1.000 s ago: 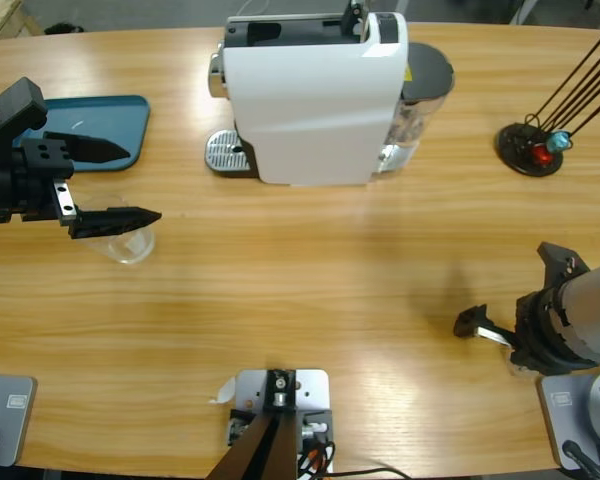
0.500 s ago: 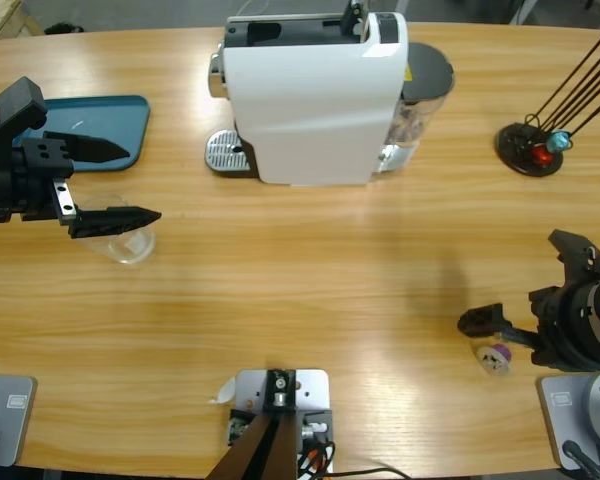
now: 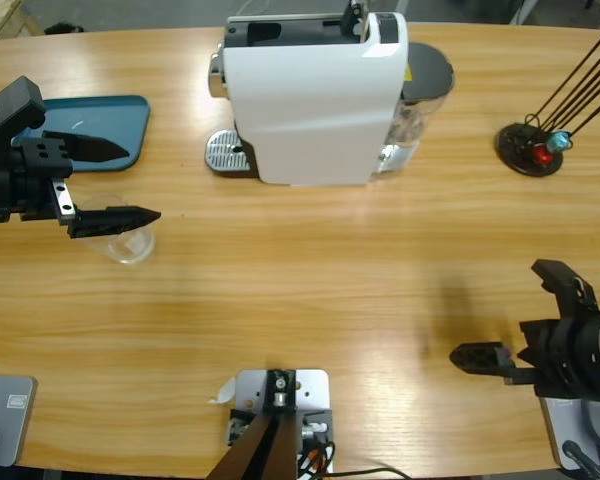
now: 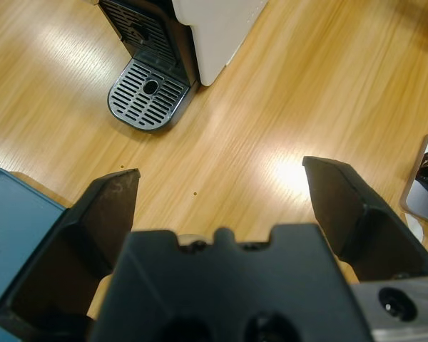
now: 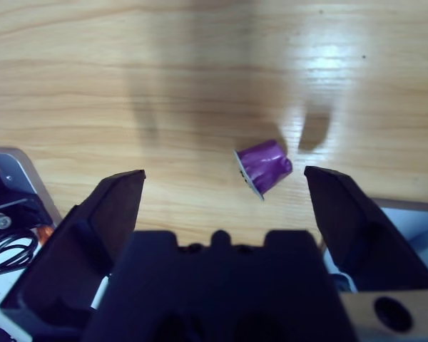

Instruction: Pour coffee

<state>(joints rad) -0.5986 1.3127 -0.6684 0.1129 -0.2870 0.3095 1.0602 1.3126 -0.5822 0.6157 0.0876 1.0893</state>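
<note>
High view, tabletop: long pale wooden tabletop (image 3: pixel 310 270) carrying everything below.
Machine: white box-shaped coffee machine (image 3: pixel 315 95) with a round perforated metal drip tray (image 3: pixel 225 152), at the far middle.
Tray: flat teal plastic tray (image 3: pixel 100 125) at the far left, under the left hand's far jaw.
Left hand: black two-jawed left hand (image 3: pixel 105 185) spread wide, above the tabletop at the left edge.
Glass: clear glass tumbler (image 3: pixel 128 242) standing just beneath the near jaw of the left hand; whether the jaw touches it cannot be told.
Coffee: cannot be made out in the tumbler.
Right hand: black right hand (image 3: pixel 520 320) spread wide, near the right edge, holding nothing.
Capsule: small purple foil-rimmed capsule (image 5: pixel 264 166) lying on its side on the wood, between the right hand's jaws and apart from both.
</note>
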